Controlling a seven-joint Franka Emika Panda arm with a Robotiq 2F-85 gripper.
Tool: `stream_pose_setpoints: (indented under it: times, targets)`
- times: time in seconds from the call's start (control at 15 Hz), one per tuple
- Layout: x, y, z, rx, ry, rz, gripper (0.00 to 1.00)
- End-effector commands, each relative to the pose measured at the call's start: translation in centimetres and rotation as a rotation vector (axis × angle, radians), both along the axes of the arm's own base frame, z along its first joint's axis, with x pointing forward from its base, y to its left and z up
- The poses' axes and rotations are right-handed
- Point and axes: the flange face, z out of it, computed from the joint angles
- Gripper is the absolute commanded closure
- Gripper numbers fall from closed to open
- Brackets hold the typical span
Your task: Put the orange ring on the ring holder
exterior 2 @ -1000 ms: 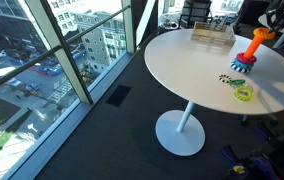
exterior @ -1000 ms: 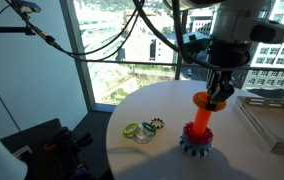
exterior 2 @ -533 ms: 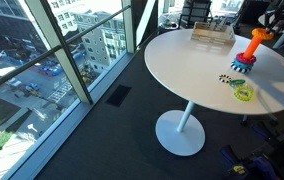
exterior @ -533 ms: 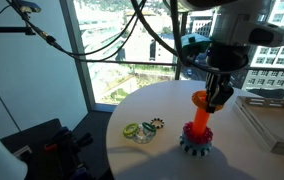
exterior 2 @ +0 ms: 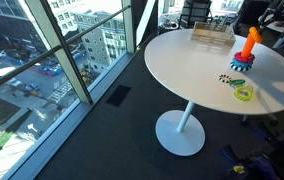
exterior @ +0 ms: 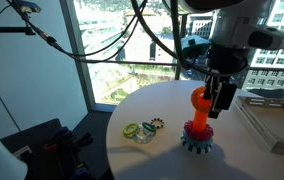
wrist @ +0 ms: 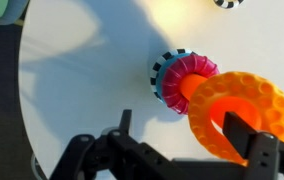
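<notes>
The ring holder (exterior: 195, 140) stands on the white table with a red ring around the foot of its peg. In the wrist view I see its dark toothed base (wrist: 165, 72) from above. The orange ring (exterior: 198, 98) sits tilted at the top of the peg, and it fills the right of the wrist view (wrist: 257, 95). My gripper (exterior: 220, 103) hangs just above it and is open. In the wrist view the gripper (wrist: 185, 125) has one finger far left of the ring and the other inside the ring's hole. An exterior view shows the ring (exterior 2: 251, 38) atop the holder (exterior 2: 242, 62).
A green ring (exterior: 132, 130) and a small dark toothed ring (exterior: 156, 124) lie left of the holder on the round table (exterior: 152, 158). A light wood-coloured flat tray (exterior: 272, 125) sits at the right. Tall windows stand behind, and the table edge is close in front.
The jaws have spread from shut to wide apart. The orange ring has tipped at the top of the peg.
</notes>
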Motion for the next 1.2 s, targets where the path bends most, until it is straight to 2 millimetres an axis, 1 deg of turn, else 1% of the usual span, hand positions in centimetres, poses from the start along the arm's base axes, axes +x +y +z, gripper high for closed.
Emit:
stream_pose_setpoints:
  times: [0.0,0.47,0.67,0.93,1.13]
  targets:
    - [0.2,-0.6,0.7,0.020,-0.011,-0.007,0.00]
    - [-0.1,-0.6,0.8,0.031,-0.016,-0.008,0.00]
    - [-0.6,-0.3,1.0,0.046,0.000,0.045,0.00]
    - [-1.5,0.8,1.2,0.085,0.063,0.156,0.00]
    - [-2.2,1.9,2.0,0.092,0.094,0.219,0.00]
